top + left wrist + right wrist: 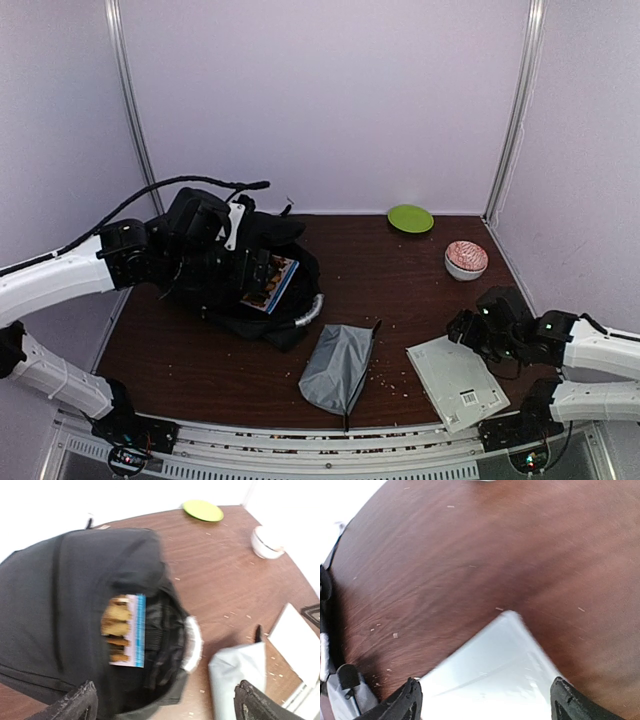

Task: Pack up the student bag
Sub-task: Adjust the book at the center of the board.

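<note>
The student bag (300, 262) (60, 605) lies at the left of the table, black, its mouth facing right with the grey-white handle (312, 312) (192, 642) at the rim. A packet with a blue edge and a biscuit picture (270, 283) (125, 630) sticks out of the mouth. My left gripper (258, 268) (165, 705) hangs open just above the bag's opening, nothing between its fingers. My right gripper (465, 328) (485, 700) is open low over a corner of a flat white case (458, 382) (495, 675), which lies on the table.
A grey zip pouch (340, 365) (240, 675) lies between the bag and the white case. A green plate (410, 218) (202, 510) and a patterned bowl (466, 260) (265, 542) stand at the back right. Crumbs dot the brown table (400, 290).
</note>
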